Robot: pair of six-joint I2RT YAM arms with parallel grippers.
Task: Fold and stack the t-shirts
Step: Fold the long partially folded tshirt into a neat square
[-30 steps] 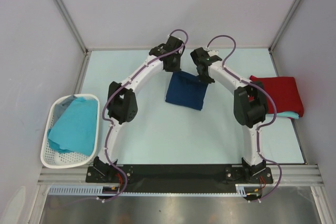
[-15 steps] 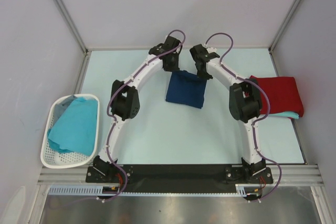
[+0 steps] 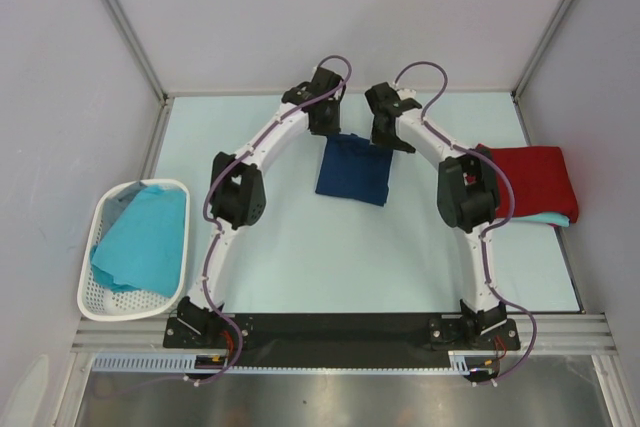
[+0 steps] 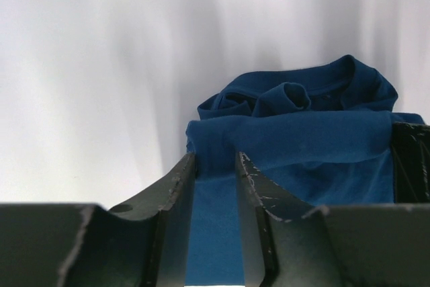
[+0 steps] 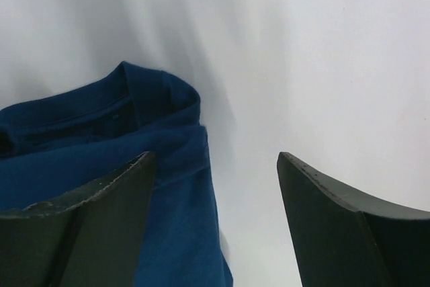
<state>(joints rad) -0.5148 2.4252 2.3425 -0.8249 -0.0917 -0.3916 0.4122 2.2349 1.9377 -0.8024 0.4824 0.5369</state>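
Folded navy t-shirt (image 3: 352,172) lay mid-table (image 3: 300,257), left pincer (image 4: 213,162) stood narrowly apart over its far edge, right pincer (image 5: 216,159) gaped wide beside it, red t-shirt (image 3: 535,179) rested at right.

No text, brand, number or sign can be read in any view, not on the navy t-shirt (image 3: 352,171) nor on the white basket (image 3: 120,305).
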